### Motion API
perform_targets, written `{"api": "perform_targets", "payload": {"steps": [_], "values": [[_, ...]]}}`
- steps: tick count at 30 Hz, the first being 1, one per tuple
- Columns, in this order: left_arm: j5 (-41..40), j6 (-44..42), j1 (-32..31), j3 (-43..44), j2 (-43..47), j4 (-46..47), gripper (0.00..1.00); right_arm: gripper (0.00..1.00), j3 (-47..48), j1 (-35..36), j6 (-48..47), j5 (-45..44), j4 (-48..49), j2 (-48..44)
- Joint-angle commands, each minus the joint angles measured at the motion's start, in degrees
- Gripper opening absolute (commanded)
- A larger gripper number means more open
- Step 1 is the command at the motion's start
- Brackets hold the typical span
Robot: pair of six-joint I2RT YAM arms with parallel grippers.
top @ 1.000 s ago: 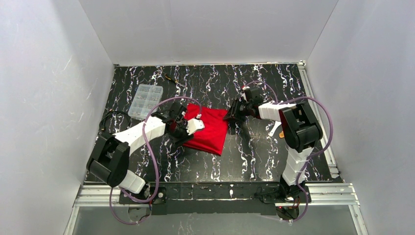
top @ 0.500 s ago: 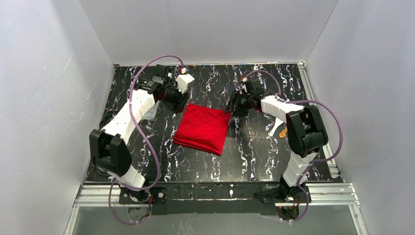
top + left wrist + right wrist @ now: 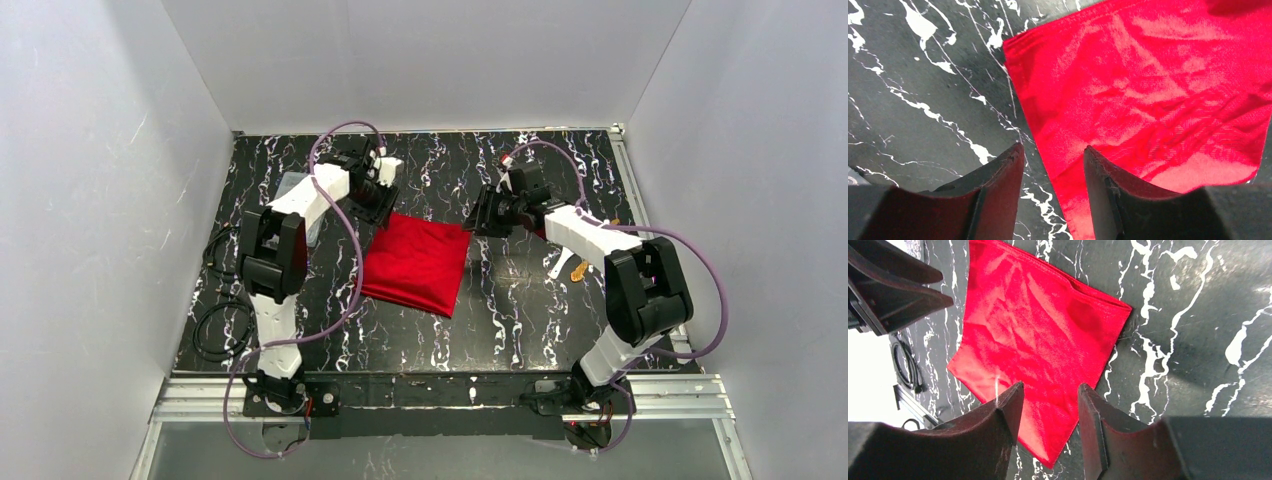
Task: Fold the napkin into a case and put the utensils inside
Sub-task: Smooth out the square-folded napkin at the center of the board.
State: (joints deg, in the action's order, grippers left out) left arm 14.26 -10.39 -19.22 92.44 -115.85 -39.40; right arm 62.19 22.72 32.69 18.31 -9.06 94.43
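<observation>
- Setting: black counter (image 3: 520, 310) veined in white, boxed in by plain white walls on three sides.
- Napkin (image 3: 415, 265): red, faintly glossy and creased. It lay flat at mid-counter as a rough four-sided panel, and the right wrist view showed a doubled edge at its far right corner. It was not yet the narrow case.
- Left arm (image 3: 325, 185): reached over the napkin's far left corner. Its jaws stood about half parted with nothing between them, one finger over bare counter and the other over cloth.
- Right arm (image 3: 585, 228): poised at the far right corner. Its jaws were likewise about half parted and empty, hanging above the cloth.
- Utensils: white spoon (image 3: 556, 266) and yellow-gold piece (image 3: 577, 270), lying on the counter right of the napkin beside the right forearm, apart from the cloth.
- Sundries: clear compartment box (image 3: 292, 190), largely hidden behind the left arm; black cable coil (image 3: 212, 325) at the left edge.
- Step in hand, as judged: another fold, taken from the two far corners.
- Handling note: lower both jaws together so that each closes on its own corner. Keep the far edge taut between them, carry it over evenly and set it down square to the near edge, leaving the pocket mouth free for the utensils.
</observation>
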Motion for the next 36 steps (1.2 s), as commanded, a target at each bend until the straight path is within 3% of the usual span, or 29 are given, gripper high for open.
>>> {"api": "perform_targets", "payload": {"steps": [1,19,28,31,36], "values": [[-0.1,2.6,0.4,2.5,0.0,2.1,0.44,0.51,-1.4,1.5,1.8,0.5,3.1,-1.2],[0.9,1.7,0.3,0.6,-5.3,5.6,0.28,0.40,1.9,10.4,8.4,3.1,11.5,9.9],[1.3,0.7,0.3,-1.5,-4.9,7.5,0.10,0.38,1.6,10.7,10.5,4.3,14.8,14.5],[0.6,0.2,0.4,-1.8,-4.8,7.6,0.09,0.37,2.4,10.7,10.7,4.8,14.8,15.7],[-1.7,-0.1,0.4,-2.9,-3.9,8.5,0.20,0.37,3.2,10.9,10.5,4.7,14.6,15.9]]}}
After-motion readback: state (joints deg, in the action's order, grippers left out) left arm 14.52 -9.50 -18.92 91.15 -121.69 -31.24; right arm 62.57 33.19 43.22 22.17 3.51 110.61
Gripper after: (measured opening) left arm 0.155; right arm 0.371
